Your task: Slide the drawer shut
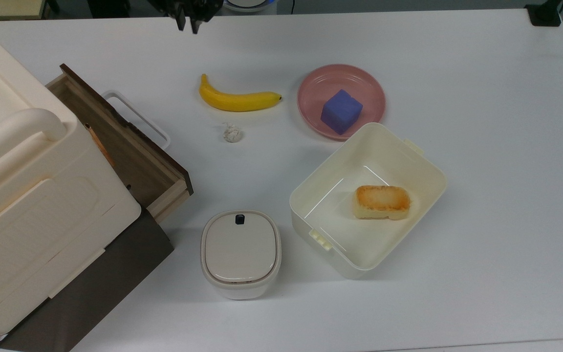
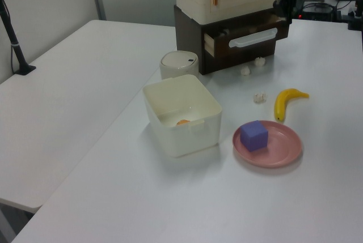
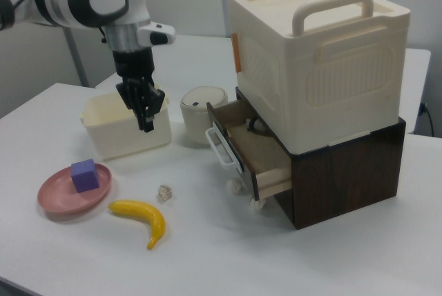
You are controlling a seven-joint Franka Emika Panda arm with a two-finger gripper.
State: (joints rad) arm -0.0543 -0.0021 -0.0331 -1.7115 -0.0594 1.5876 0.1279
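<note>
- 1 drawer (image 1: 125,142) stands pulled out, handle (image 3: 219,145) free.
- Gripper (image 3: 146,122), fingers together, hangs near the top view's far edge, apart from it.

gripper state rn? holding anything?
Gripper: fingers close together, looks shut, holding nothing, hanging above the table, apart from the open drawer.
</note>
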